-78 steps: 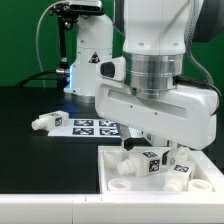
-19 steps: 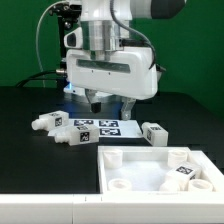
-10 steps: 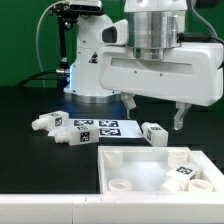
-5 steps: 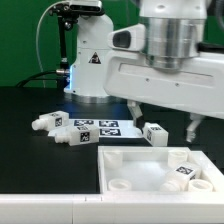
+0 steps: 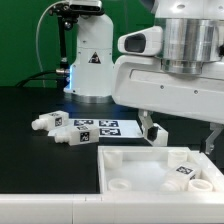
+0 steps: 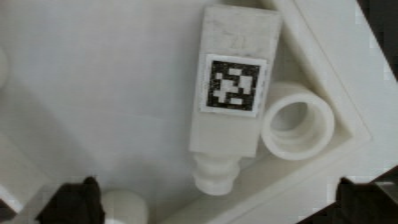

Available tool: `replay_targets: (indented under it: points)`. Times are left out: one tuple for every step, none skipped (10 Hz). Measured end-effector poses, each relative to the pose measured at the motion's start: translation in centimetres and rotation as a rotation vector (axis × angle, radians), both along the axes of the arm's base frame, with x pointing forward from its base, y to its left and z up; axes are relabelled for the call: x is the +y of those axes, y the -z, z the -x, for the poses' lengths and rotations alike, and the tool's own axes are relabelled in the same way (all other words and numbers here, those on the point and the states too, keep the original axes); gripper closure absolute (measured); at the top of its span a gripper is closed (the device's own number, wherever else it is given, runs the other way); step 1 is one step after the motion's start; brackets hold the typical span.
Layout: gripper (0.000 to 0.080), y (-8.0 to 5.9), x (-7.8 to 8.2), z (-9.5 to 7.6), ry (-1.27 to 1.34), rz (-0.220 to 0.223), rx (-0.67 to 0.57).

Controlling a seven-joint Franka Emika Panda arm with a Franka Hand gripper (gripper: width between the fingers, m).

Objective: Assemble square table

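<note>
The white square tabletop panel [image 5: 140, 160] lies at the front with its raised rim and round corner sockets [image 6: 294, 125] facing up. One tagged leg [image 5: 185, 172] lies inside it; the wrist view shows that leg [image 6: 231, 90] directly below me, beside a socket. Two legs [image 5: 45, 122] [image 5: 68, 132] lie at the exterior view's left of the marker board. A third leg [image 5: 160, 135] lies at the board's right end, partly behind my finger. My gripper [image 5: 181, 134] hangs open and empty above the panel's far right part, its fingertips [image 6: 71, 200] spread on either side of the leg's peg end.
The marker board [image 5: 97, 127] lies flat on the black table behind the panel. A white robot base [image 5: 90, 60] with cables stands at the back. A second socket [image 6: 125, 205] shows near one fingertip.
My gripper has moved from over the marker board to the exterior view's right and now stands over the panel, still open. The legs and the panel have not moved in the last second.
</note>
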State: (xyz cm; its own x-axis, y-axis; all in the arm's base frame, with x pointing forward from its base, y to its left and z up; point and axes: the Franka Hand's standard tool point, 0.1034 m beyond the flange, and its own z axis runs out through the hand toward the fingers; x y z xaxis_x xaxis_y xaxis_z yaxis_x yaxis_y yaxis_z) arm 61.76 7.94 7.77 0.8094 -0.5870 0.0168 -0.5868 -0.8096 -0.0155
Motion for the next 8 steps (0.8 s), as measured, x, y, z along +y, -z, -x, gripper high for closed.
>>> replay_targets:
  points:
    - [0.0151,0.7,0.2,0.1,0.006,0.004,-0.005]
    - [0.0151,1.9,0.4,0.3,0.008,0.010,-0.007]
    - [0.0151,2.6,0.6,0.5,0.007,0.015,0.002]
    - [0.0151,3.1,0.7,0.8,0.005,0.017,0.007]
    - [0.0151,3.6,1.0,0.9,0.002,0.019,0.010]
    - [0.0151,3.8,1.1,1.1,0.006,0.021,0.014]
    - [0.0151,4.0,1.0,1.1,0.006,0.022,0.013]
    - [0.0151,4.3,0.9,1.2,0.007,0.025,0.013]
